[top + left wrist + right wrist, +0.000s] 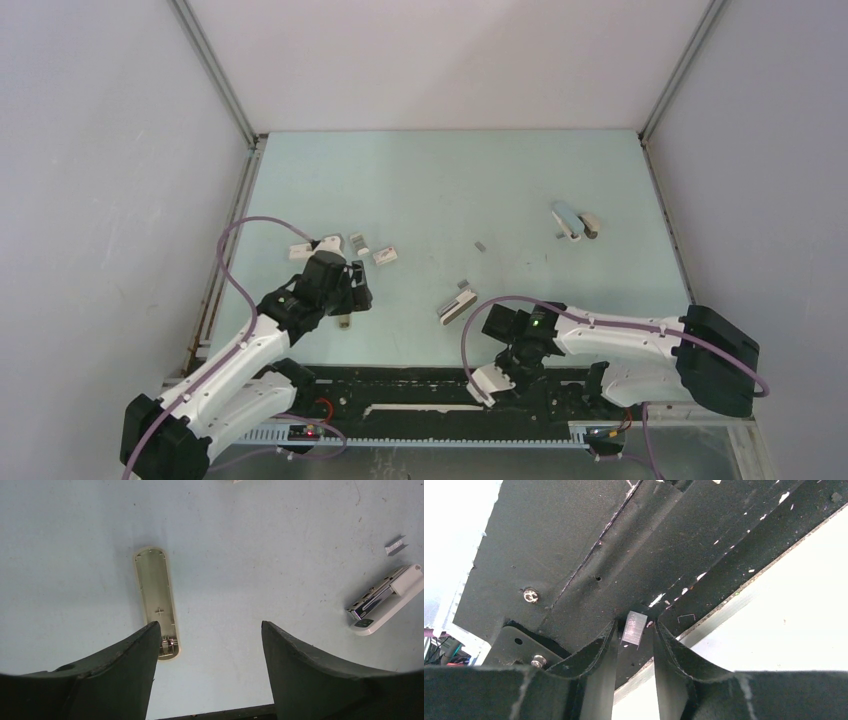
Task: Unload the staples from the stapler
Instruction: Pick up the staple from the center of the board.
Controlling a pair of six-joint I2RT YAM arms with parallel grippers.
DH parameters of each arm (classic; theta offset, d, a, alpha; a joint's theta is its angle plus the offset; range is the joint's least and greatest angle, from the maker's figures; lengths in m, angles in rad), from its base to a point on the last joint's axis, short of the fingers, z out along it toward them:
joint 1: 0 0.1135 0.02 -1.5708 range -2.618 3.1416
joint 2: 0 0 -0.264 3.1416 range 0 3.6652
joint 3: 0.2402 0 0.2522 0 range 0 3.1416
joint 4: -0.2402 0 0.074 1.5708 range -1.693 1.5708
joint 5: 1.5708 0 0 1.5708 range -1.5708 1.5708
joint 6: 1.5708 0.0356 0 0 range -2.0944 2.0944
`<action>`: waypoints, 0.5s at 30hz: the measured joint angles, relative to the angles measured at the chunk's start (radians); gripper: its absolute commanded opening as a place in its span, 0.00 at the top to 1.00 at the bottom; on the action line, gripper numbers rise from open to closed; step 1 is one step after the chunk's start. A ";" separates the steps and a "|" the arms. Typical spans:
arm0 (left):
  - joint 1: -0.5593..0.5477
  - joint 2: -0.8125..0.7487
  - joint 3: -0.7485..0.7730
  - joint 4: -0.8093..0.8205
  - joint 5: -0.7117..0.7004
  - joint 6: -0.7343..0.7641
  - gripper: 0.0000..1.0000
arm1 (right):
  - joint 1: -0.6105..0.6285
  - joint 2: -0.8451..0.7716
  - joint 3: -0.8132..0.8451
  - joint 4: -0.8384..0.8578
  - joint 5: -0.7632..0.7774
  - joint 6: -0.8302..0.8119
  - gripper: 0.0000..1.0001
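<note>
No word, brand or number can be read anywhere; the only mark is a small cross moulded inside the long beige stapler shell (154,585), and any print on the small white boxes (385,256) is too small to tell.

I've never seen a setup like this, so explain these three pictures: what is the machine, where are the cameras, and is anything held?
These are two white robot arms bolted at the near edge of a pale table. The wide picture looks down from above. The other two come from a camera on each wrist, so the dark shapes are that arm's own jaws. The left arm has its jaws wide open and empty, over a long beige plastic piece; an opened white stapler and a loose strip of staples lie nearby. The right arm points at the black rail by the table's edge, jaws narrow around a small block of staples; whether it is pinched, I cannot tell.
</note>
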 measured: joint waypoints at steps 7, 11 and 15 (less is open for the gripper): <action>0.000 0.001 0.000 0.000 0.000 0.000 0.21 | 0.000 0.002 0.001 0.013 0.010 0.019 0.78; 0.001 0.001 0.000 0.000 0.000 0.000 0.21 | 0.000 0.002 0.004 0.012 0.013 0.035 0.82; 0.002 0.001 0.000 0.001 0.001 0.001 0.21 | -0.006 0.002 0.006 0.010 0.008 0.044 0.83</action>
